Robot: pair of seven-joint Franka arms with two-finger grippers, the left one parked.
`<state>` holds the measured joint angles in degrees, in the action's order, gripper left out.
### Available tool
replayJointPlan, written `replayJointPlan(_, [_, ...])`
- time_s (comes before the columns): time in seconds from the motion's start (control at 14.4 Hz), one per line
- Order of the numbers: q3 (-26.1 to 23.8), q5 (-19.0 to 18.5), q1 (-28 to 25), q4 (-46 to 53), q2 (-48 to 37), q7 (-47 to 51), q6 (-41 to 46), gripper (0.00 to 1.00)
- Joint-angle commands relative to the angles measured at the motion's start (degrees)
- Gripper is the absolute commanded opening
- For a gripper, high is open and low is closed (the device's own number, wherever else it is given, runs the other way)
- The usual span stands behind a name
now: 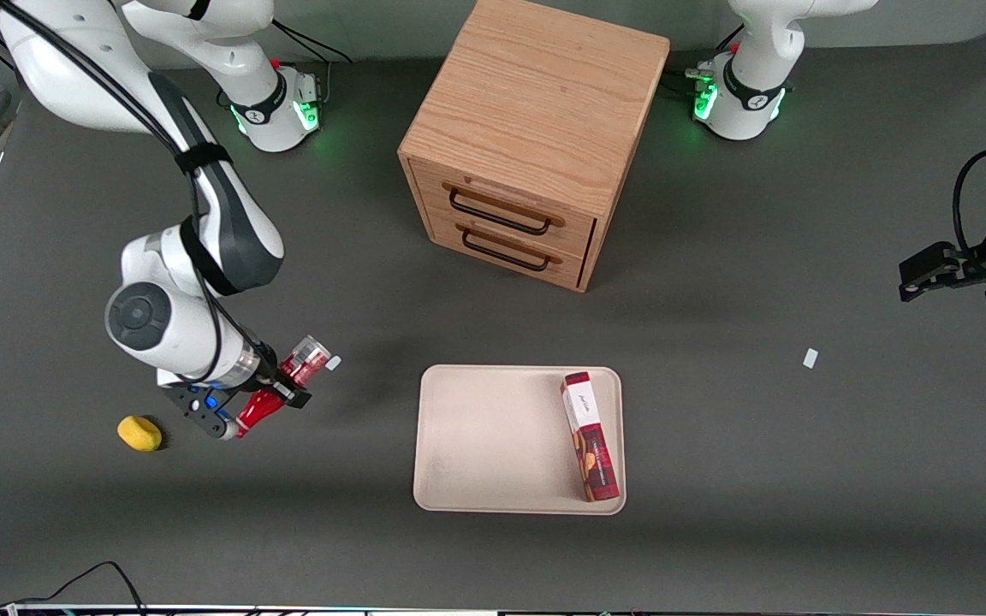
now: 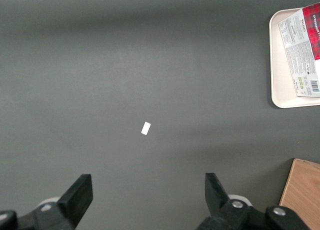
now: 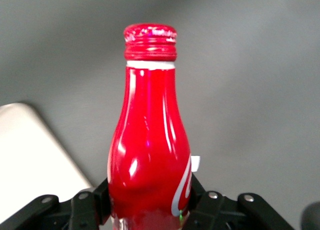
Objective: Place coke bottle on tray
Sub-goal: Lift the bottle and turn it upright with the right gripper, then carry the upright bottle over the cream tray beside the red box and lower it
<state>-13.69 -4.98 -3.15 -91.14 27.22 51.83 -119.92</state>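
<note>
At lower left of the front frame, the right arm's end effector [image 1: 277, 393] is clamped on the small red contour-shaped coke bottle [image 1: 288, 385], held tilted above the dark grey worktop [image 1: 758, 479]. Its long axis runs diagonally, silvery base uppermost. Toward frame centre, well apart, lies the flat cream-beige tray [image 1: 493, 436], a red-and-white snack box [image 1: 591, 436] along one edge. Finger contact is partly hidden.
</note>
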Motion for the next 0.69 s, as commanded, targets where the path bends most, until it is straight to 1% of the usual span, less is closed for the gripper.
replayJointPlan(0.0, [-0.2, -0.3, -1.7, 11.0, 3.0, -8.6, 4.9, 0.0])
replayJointPlan(0.07, [-0.1, -0.2, -1.8, 14.4, 4.2, -10.8, 6.3, 0.0])
replayJointPlan(0.21, [-0.2, -0.2, -3.7, 20.6, 7.9, -14.4, 6.6, 0.0])
replayJointPlan(0.42, [-0.1, 0.0, -7.1, 30.9, 15.2, -24.0, 6.3, 0.0])
replayJointPlan(0.49, [-0.5, 0.0, -8.5, 33.2, 17.4, -25.4, 5.7, 0.0])
replayJointPlan(0.62, [-0.5, -0.1, -11.2, 35.0, 20.8, -26.5, 0.8, 0.0])
